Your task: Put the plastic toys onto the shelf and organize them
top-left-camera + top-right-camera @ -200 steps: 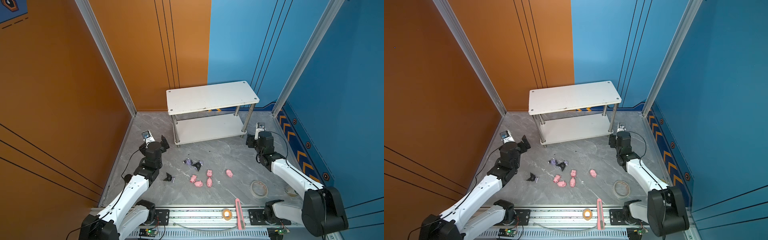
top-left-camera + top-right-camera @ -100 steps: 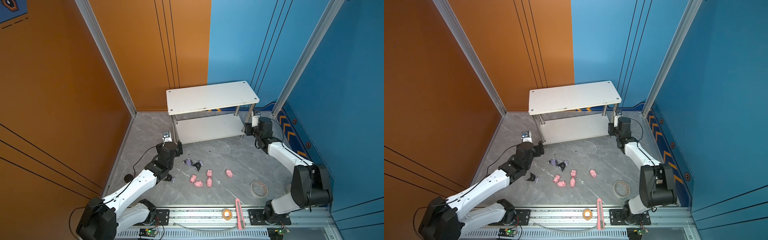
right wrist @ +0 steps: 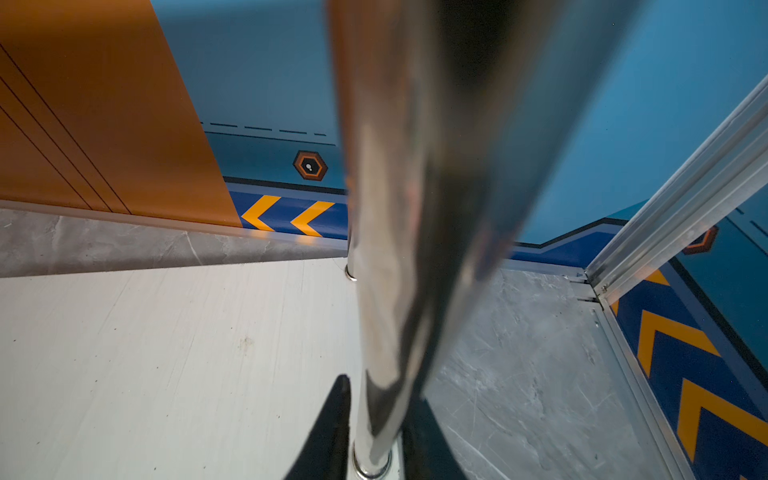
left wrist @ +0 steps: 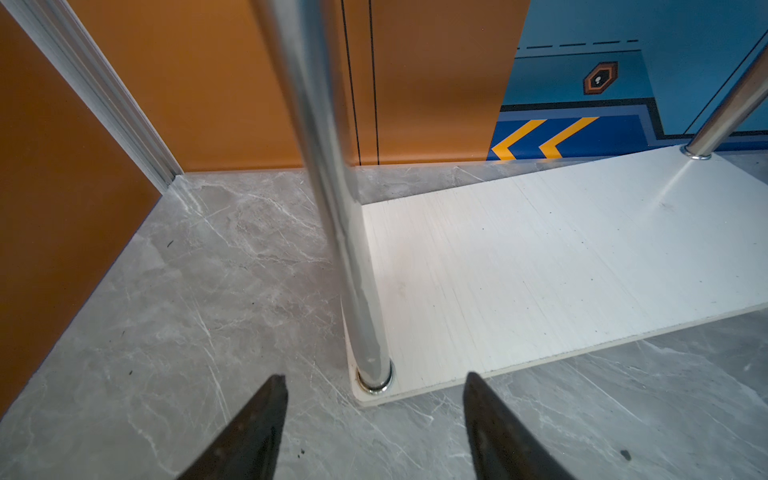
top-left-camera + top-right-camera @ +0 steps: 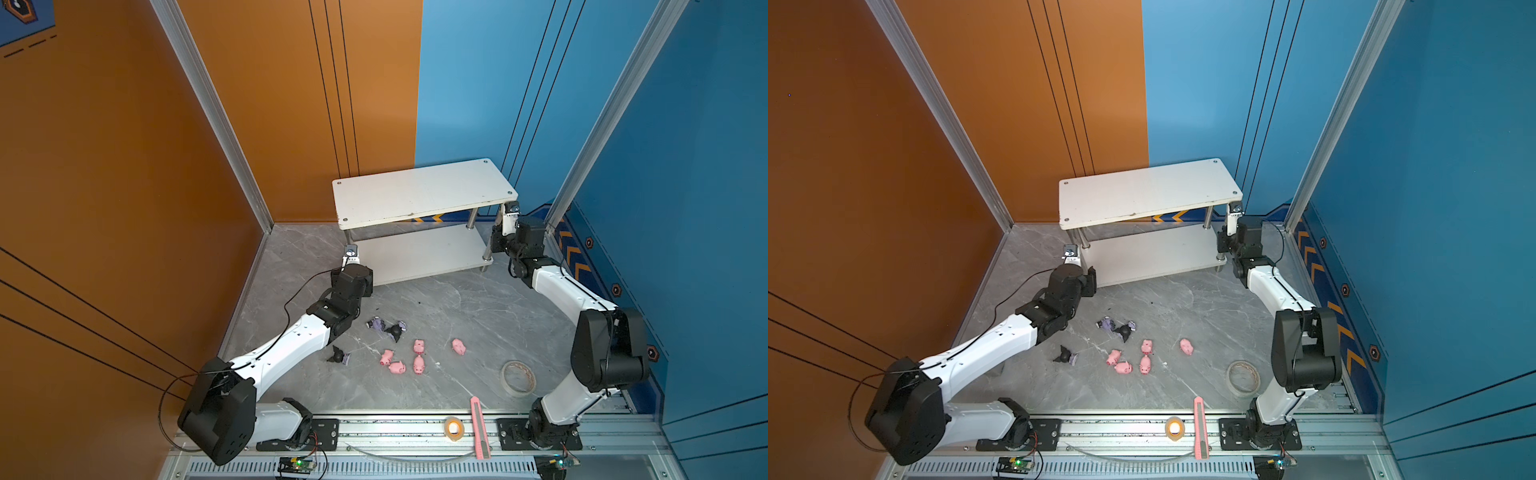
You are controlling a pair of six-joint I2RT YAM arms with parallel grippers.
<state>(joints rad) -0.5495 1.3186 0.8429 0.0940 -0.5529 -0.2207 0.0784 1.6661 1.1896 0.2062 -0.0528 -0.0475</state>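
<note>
The shelf stands at the back with both white boards bare. My right gripper is shut on the shelf's front right chrome leg, just under the top board. My left gripper is open, its fingertips on either side of the front left leg and a little short of it. The plastic toys lie on the grey floor in both top views: several pink pigs and three black-and-purple figurines.
A clear tape roll lies at the front right. A small tan tape roll and a pink utility knife rest on the front rail. Orange and blue walls close in behind and beside the shelf.
My left arm swung in from the left wall to the shelf's front left leg, its jaws narrowing. My right gripper reached the front right leg and closed on it.
</note>
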